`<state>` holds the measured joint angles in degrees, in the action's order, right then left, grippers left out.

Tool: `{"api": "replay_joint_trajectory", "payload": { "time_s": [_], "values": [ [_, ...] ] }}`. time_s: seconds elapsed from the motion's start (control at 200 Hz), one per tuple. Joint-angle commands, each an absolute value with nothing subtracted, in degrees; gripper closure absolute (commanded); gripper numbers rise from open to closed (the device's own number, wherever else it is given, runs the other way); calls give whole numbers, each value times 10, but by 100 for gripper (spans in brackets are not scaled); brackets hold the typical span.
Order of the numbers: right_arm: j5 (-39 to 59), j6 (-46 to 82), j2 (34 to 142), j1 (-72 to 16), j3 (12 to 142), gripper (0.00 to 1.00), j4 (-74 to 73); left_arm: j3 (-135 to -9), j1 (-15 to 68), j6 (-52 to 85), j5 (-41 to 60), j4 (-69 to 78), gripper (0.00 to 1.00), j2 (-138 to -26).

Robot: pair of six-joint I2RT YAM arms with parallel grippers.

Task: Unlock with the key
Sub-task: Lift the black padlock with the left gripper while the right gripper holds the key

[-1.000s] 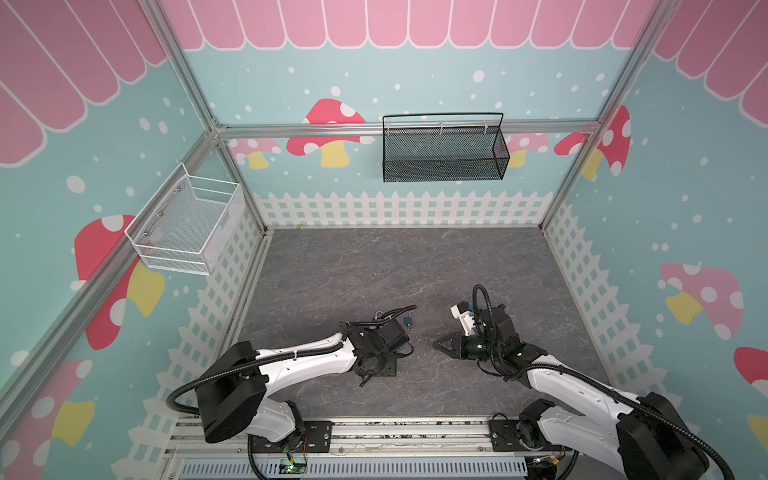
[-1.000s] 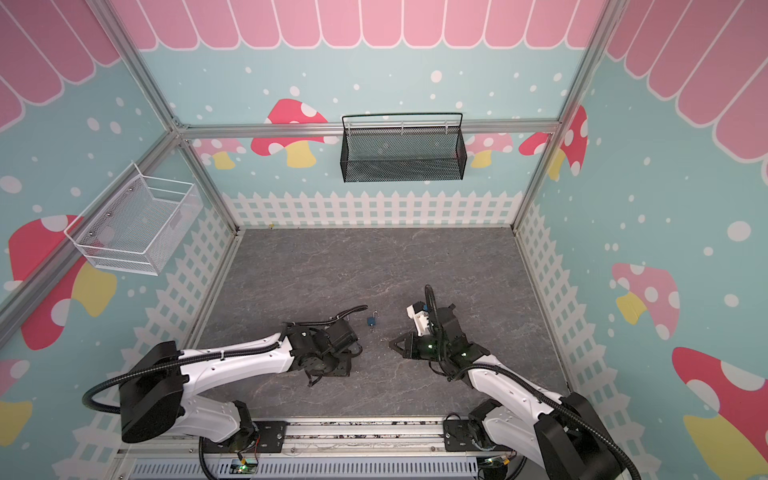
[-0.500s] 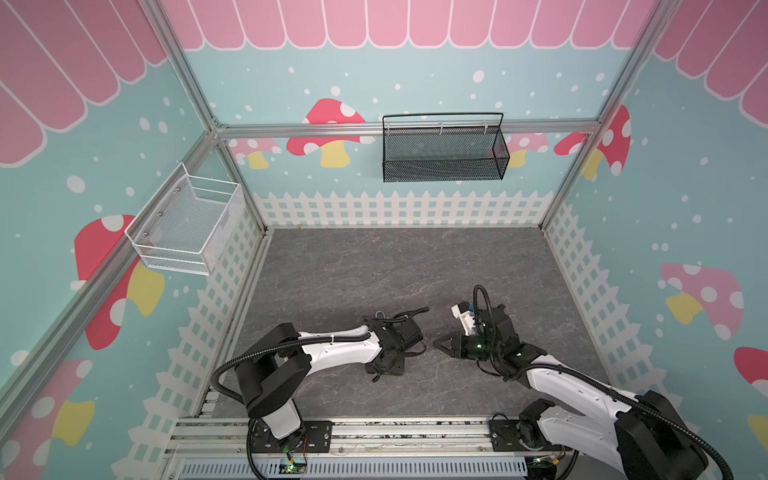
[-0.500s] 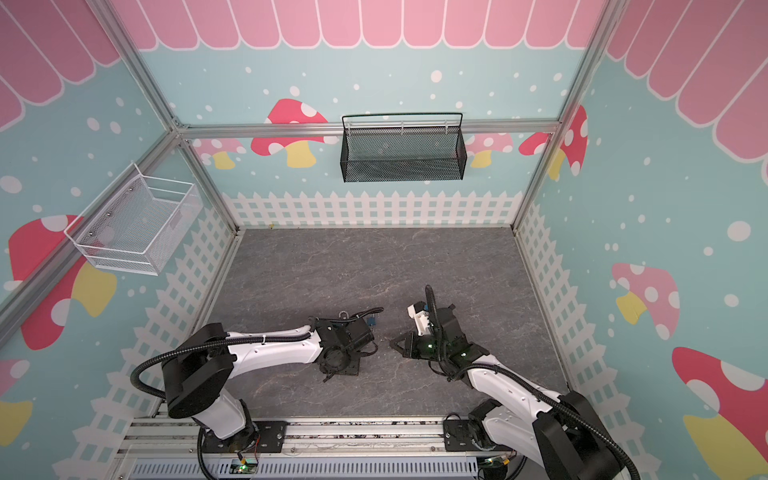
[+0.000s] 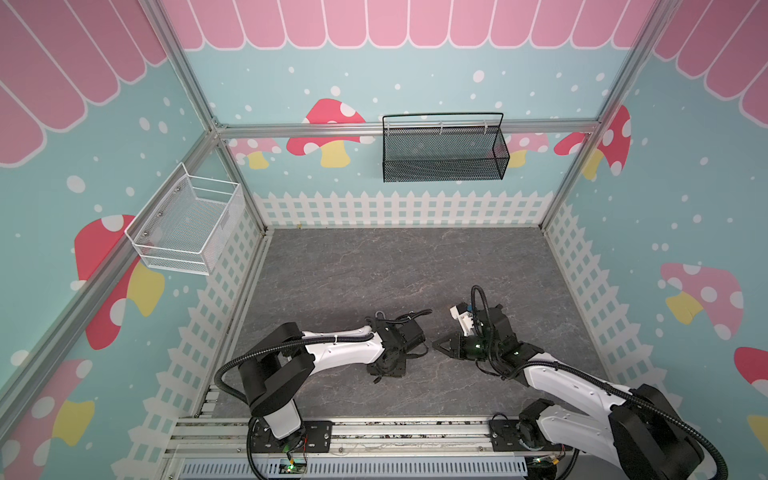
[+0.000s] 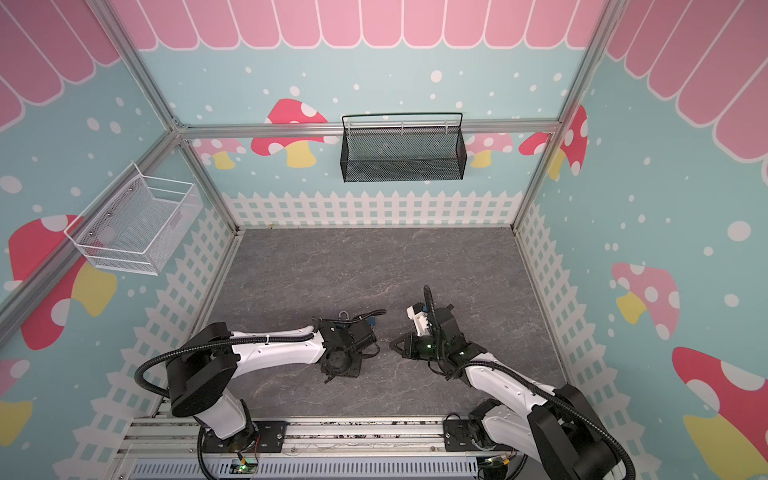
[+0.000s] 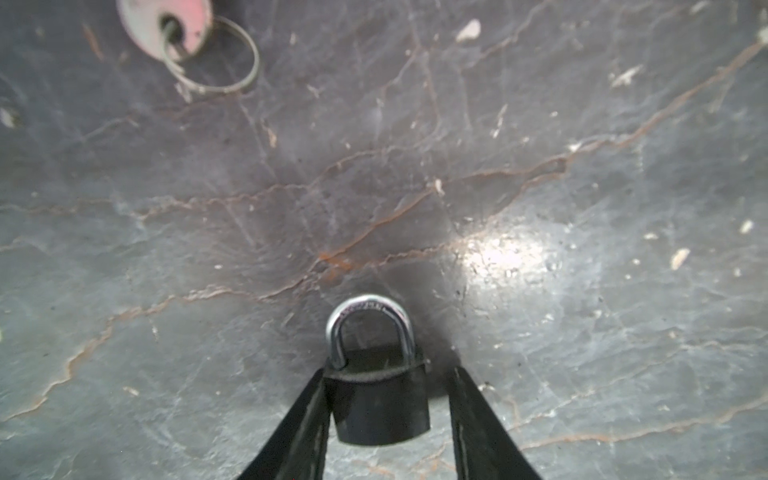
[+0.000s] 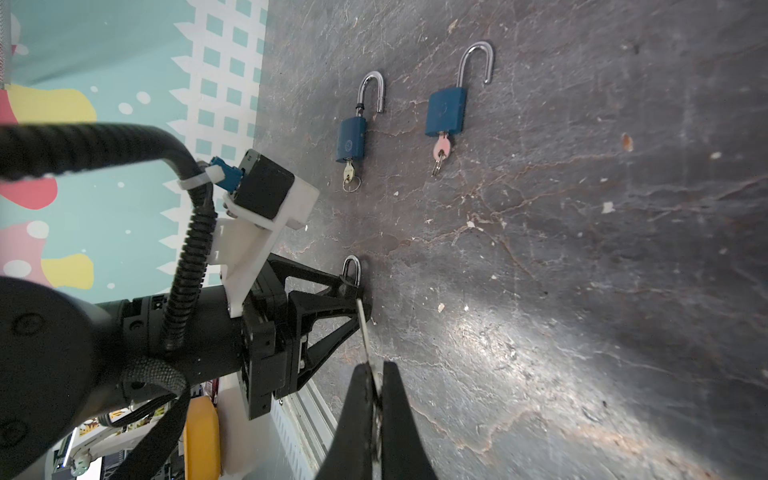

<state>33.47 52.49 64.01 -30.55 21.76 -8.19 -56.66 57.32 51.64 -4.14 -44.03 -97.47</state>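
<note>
Straddling the black padlock (image 7: 376,403) with the left gripper (image 7: 388,372), jaws apart and not clamped: 1 finger (image 7: 307,411) touching the side of the lock body, the other just clear, with a strip of tabletop showing between. Lying on the grey stone-patterned tabletop (image 7: 540,166), near the front middle of the cell, with the steel shackle (image 7: 368,328) closed and pointing away from the wrist. Hidden in both top views beneath the left gripper (image 5: 388,368), bent steeply down over it.

Pinching a silver key (image 8: 365,332) in the right gripper (image 8: 376,370), jaws pressed together on the head end, blade sticking out toward the black padlock's shackle (image 8: 352,268). Overlapping 1 of the left gripper's fingers (image 8: 328,307) at the blade tip; touching or not, impossible to tell. Facing the left gripper in both top views, right gripper (image 6: 392,345) just beside it with a narrow gap.

Resting farther out, well apart from both grippers and side by side: a narrow blue padlock (image 8: 351,139) and a wider blue padlock (image 8: 446,112), both with shackles swung open. Plugged into their bases: a brass-coloured key (image 8: 349,170) and a pink-headed key (image 8: 441,149). Showing also at the edge of the left wrist view: the pink-headed key (image 7: 166,23) with its key ring (image 7: 216,58).
</note>
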Motion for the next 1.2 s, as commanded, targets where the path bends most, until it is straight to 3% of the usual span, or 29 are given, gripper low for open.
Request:
{"api": "replay_joint_trajectory", "payload": {
  "time_s": [0.0,0.825,0.971,1.041,1.141,1.196],
  "values": [
    [344,519,647,-310,226,100,-93,-572,579,530,-55,-455,56,-991],
    [349,515,650,-310,229,100,-94,-560,581,556,-89,-452,65,-1021],
    [347,516,650,-309,229,100,-93,-560,583,561,-100,-457,72,-1016],
    [350,516,651,-309,231,100,-93,-563,584,564,-109,-462,80,-1012],
    [351,517,652,-309,231,100,-94,-568,584,568,-115,-464,99,-1005],
    [352,519,651,-309,232,100,-93,-570,584,573,-115,-463,100,-999]
  ]
}}
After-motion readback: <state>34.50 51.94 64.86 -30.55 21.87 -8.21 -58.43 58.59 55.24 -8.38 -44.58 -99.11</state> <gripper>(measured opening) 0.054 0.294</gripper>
